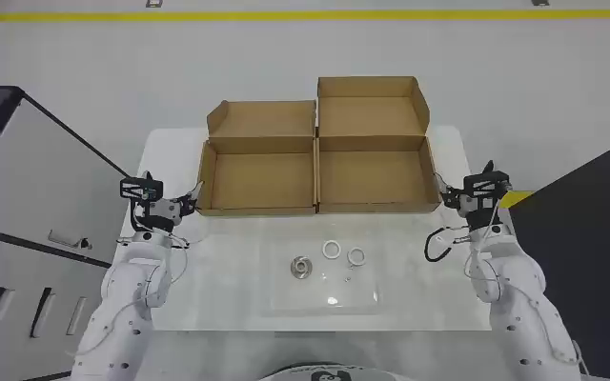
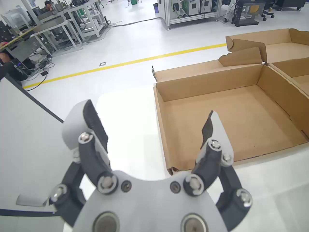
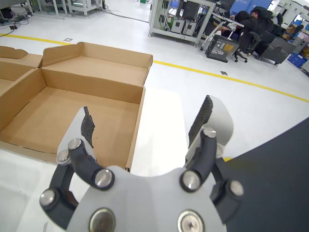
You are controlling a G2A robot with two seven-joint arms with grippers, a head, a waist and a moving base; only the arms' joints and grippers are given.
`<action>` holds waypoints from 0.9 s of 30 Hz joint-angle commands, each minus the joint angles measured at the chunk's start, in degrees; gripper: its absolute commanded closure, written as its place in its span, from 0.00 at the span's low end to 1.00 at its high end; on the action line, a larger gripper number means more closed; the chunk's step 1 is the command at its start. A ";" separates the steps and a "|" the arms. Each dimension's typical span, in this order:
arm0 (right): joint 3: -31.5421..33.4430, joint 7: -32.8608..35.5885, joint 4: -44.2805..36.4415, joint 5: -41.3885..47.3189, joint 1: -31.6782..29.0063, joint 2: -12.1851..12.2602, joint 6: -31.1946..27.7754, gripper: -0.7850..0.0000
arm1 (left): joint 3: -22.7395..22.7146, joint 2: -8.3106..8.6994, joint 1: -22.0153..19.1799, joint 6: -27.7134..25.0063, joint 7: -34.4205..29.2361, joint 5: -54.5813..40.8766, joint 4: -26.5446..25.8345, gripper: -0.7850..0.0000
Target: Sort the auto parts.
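On the white table in the top view lie a grey metal disc part [image 1: 302,266], two white rings [image 1: 332,250] [image 1: 356,256] and some small bits [image 1: 348,277] in a clear tray [image 1: 324,290]. Behind them stand two open cardboard boxes, the left box [image 1: 257,181] and the right box [image 1: 376,176], both bare inside. My left gripper [image 1: 191,198] [image 2: 149,112] hovers open at the left box's outer front corner. My right gripper [image 1: 444,194] [image 3: 147,108] hovers open at the right box's outer front corner. Neither holds anything.
The left box [image 2: 231,117] and right box [image 3: 72,112] have lids folded back behind them. A dark panel [image 1: 572,229] borders the table on the right, a grey cabinet [image 1: 48,190] on the left. A black cable [image 1: 440,243] loops by the right arm.
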 commanded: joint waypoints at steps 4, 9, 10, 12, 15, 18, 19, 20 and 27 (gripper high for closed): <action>2.76 3.47 -5.27 -0.52 -0.42 0.40 -4.23 0.00 | 0.00 0.00 0.00 0.00 0.00 0.00 0.00 0.00; 5.62 9.35 -11.15 0.19 -0.04 0.94 -10.93 0.00 | 0.00 0.00 0.00 0.00 0.00 0.00 0.00 0.00; 6.17 10.56 -12.26 0.73 0.11 1.05 -12.54 0.00 | 0.00 0.00 0.00 0.00 0.00 0.00 0.00 0.00; 7.37 13.25 -14.20 1.36 0.51 1.34 -15.98 0.00 | 0.00 0.00 0.00 0.00 0.00 0.00 0.00 0.00; 8.89 16.54 -16.42 2.18 1.20 1.79 -21.58 0.00 | 0.00 0.00 0.00 0.00 0.00 0.00 0.00 0.00; 9.99 19.12 -17.89 3.36 2.10 2.27 -27.64 0.00 | 0.00 0.00 0.00 0.00 0.00 0.00 0.00 0.00; 10.21 19.84 -18.33 3.89 2.44 2.44 -29.93 0.00 | 0.00 0.00 0.00 0.00 0.00 0.00 0.00 0.00; 10.53 20.54 -18.57 4.61 2.78 2.59 -31.78 0.00 | 0.00 0.00 0.00 0.00 0.00 0.00 0.00 0.00; 10.94 26.48 -20.09 8.61 4.77 3.57 -41.21 0.00 | 0.00 0.00 0.00 0.00 0.00 0.00 0.00 0.00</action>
